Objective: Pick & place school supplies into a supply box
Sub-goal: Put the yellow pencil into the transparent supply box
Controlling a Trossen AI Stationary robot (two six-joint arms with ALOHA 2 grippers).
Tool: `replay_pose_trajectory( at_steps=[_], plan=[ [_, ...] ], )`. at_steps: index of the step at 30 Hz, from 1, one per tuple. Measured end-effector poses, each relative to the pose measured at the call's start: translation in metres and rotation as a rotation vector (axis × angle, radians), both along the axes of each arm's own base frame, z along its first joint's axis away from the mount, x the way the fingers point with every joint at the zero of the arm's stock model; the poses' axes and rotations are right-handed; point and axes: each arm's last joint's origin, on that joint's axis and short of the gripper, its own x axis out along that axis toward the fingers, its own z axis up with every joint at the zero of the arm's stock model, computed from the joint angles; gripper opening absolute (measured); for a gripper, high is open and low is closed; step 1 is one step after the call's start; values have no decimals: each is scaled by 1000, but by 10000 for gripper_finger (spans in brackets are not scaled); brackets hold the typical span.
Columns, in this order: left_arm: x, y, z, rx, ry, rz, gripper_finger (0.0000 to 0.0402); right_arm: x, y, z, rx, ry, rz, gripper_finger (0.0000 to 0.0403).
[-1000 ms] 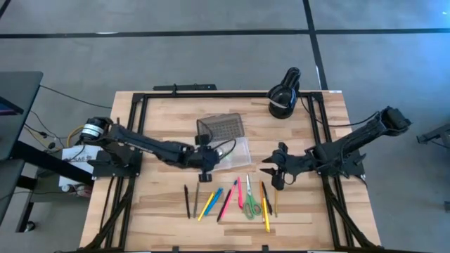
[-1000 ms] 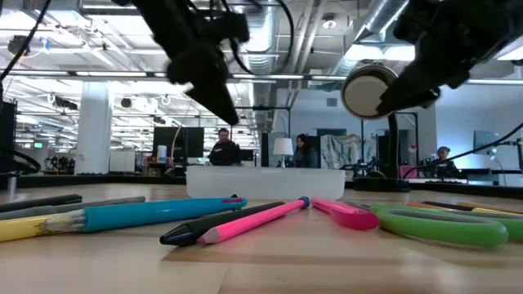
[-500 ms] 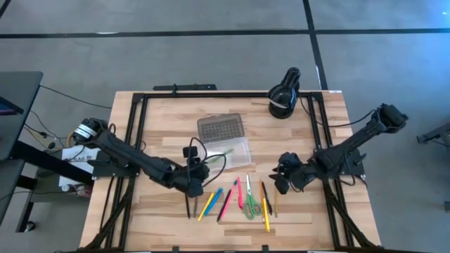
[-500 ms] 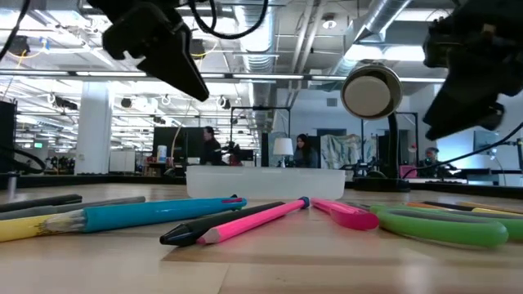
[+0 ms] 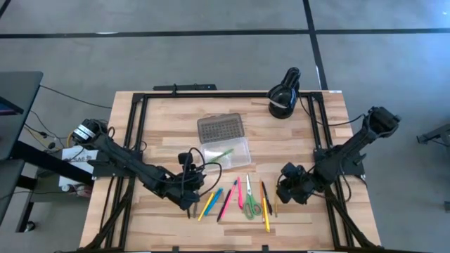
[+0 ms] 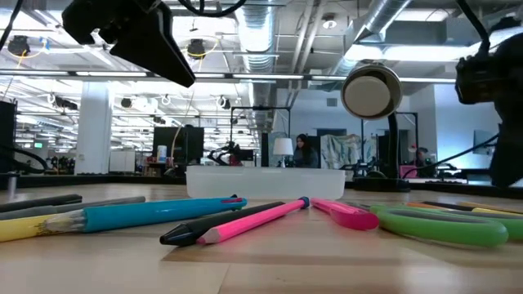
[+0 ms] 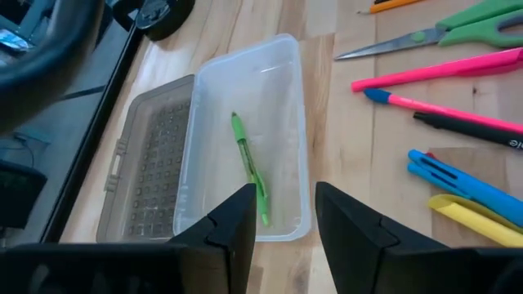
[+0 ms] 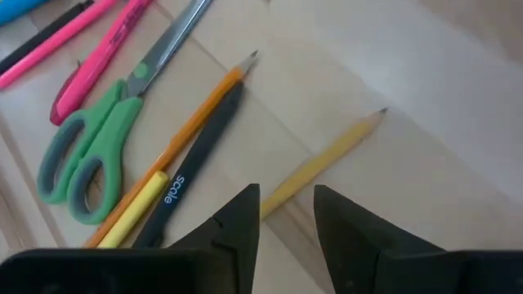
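High view, left gripper [image 5: 190, 200]: well up over the near-left end of the row of supplies, above the dark pencils; in its wrist view the fingers [image 7: 233, 224] stand apart with nothing between them.
Right gripper [image 5: 290, 191]: just beside the right end of the row — fingers [image 8: 237, 216] parted and empty, poised over a plain yellow pencil [image 8: 323, 162].
Near the right gripper: a dark pen marked "scale" [image 8: 189, 167], an orange pencil [image 8: 188, 129] touching along it, then the green-handled scissors [image 8: 94, 147] and two pink pens [image 8: 102, 53].
Near the left gripper: a blue pen [image 7: 462, 184], a yellow one [image 7: 474, 220], a black pen [image 7: 466, 126] and a pink pencil [image 7: 433, 72], all flat on the table [image 5: 162, 116].
Supply box [image 5: 228, 144]: behind the row, mid-table, open, with its dotted grey lid [image 7: 151, 163] folded back flat.
Inside the box: one green pen [image 7: 249, 167] — lying lengthwise on the clear floor.
Far right corner: a black round lamp-like object [image 5: 283, 95].
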Motion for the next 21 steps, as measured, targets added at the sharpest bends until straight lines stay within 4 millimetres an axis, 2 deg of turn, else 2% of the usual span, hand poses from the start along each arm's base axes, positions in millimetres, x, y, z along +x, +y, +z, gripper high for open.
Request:
replay_pose_trajectory(
  at_steps=[11, 21],
  plan=[
    [0, 1, 0, 10, -7, 9, 123, 10, 9, -15, 20, 98, -21, 132],
    [-1, 2, 0, 24, 3, 14, 123, 23, 13, -4, -8, 140, 6, 187]
  ],
)
